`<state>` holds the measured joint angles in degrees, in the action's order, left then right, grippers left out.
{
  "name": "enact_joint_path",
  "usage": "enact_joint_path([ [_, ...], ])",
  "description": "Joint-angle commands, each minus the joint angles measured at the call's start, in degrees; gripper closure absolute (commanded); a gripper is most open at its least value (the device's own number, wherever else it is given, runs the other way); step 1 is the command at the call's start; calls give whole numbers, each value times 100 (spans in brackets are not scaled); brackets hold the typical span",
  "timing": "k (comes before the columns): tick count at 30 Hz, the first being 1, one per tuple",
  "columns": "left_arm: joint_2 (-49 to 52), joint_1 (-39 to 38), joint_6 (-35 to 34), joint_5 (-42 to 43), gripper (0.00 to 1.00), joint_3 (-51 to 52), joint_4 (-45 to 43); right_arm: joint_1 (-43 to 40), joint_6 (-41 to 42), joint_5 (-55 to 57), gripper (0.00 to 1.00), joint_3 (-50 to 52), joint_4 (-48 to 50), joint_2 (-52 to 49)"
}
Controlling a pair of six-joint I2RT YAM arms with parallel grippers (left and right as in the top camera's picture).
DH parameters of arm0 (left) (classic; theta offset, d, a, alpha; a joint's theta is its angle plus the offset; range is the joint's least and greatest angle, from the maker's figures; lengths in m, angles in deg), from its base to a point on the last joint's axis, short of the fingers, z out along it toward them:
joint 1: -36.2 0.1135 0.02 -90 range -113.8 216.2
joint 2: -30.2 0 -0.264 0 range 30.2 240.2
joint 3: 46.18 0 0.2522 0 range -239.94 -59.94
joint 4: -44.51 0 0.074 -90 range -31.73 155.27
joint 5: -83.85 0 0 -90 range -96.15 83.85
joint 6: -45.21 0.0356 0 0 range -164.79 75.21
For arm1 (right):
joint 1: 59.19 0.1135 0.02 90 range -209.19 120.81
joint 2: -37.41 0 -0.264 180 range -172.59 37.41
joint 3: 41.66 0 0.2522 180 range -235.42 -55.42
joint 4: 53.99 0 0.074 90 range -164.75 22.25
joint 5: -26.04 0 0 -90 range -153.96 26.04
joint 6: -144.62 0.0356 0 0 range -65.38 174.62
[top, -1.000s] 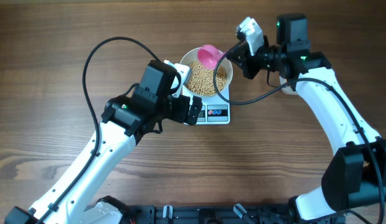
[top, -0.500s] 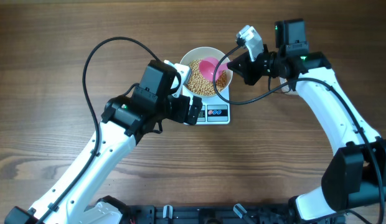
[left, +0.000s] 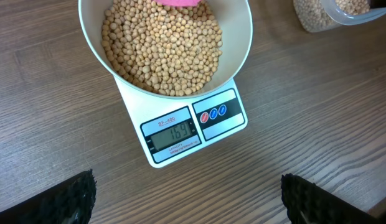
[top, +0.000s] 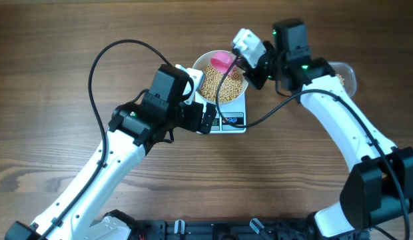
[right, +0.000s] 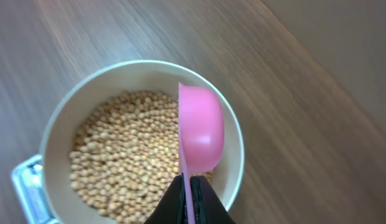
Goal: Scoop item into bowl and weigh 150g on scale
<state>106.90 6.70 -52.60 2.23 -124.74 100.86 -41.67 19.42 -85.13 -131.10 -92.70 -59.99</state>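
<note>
A white bowl (top: 201, 67) heaped with tan beans (top: 220, 85) stands on the white scale (top: 233, 123). In the left wrist view the bowl (left: 241, 43) and its beans (left: 162, 43) sit above the scale (left: 225, 127), whose display (left: 174, 132) reads 169. My left gripper (left: 193, 208) hangs open above bare wood in front of the scale, holding nothing. The right gripper (right: 188, 194) is shut on the thin handle of a pink scoop (right: 200, 127). The scoop is turned on edge over the bowl's (right: 62, 118) far side, above the beans (right: 124, 149).
A clear plastic tub (left: 330, 12) holding more beans stands right of the scale; from overhead the tub (top: 345, 75) shows partly behind the right arm. Black cables loop over the wood near both arms.
The right arm has swung left over the bowl. The pink scoop dipped toward the beans half a second ago and now sits back near the bowl's far rim. The left arm stayed still.
</note>
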Motion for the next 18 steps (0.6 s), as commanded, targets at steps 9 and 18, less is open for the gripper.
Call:
enact_joint_path([
  [9, -20, 42, -31, -33, 0, -85, -13, 70, -511, 837, 96, -52, -105, -66],
  [18, -20, 42, -31, -33, 0, -85, -13, 70, -511, 645, 96, -48, -398, -66],
])
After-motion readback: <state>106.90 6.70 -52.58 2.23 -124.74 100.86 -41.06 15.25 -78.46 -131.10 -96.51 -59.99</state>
